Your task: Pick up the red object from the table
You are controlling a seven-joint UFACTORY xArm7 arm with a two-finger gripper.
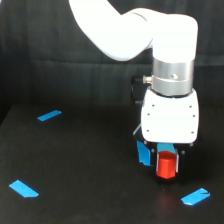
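The white xArm6 arm [135, 30] is reaching down from the top of the exterior view, its silver wrist ring [172, 75] sitting above a boxy white gripper housing [170, 117]. The gripper [167, 165] is hanging directly under that housing, low over the black table [90, 170]. The red object [167, 165], a small stubby red-orange block, is sitting right beneath the housing, in the space between the gripper's fingers [144, 153]. Blue tape on the table is showing just beside the red object on the exterior view's left, and a bit of blue is peeking out directly above the block; the fingers on either side of the block are hard to make out. Whether the fingers are actually pressing on the red object cannot be told from this view, and neither can whether the block is resting on the table or hanging slightly above it.

Three more blue tape strips are lying on the table around the red object. One strip [195, 197] is lying near the block, lower and toward the exterior view's right. A second strip [23, 188] is lying well apart from the block, far toward the exterior view's left and slightly lower. A third strip [49, 115] is lying well apart too, toward the exterior view's left and higher up.
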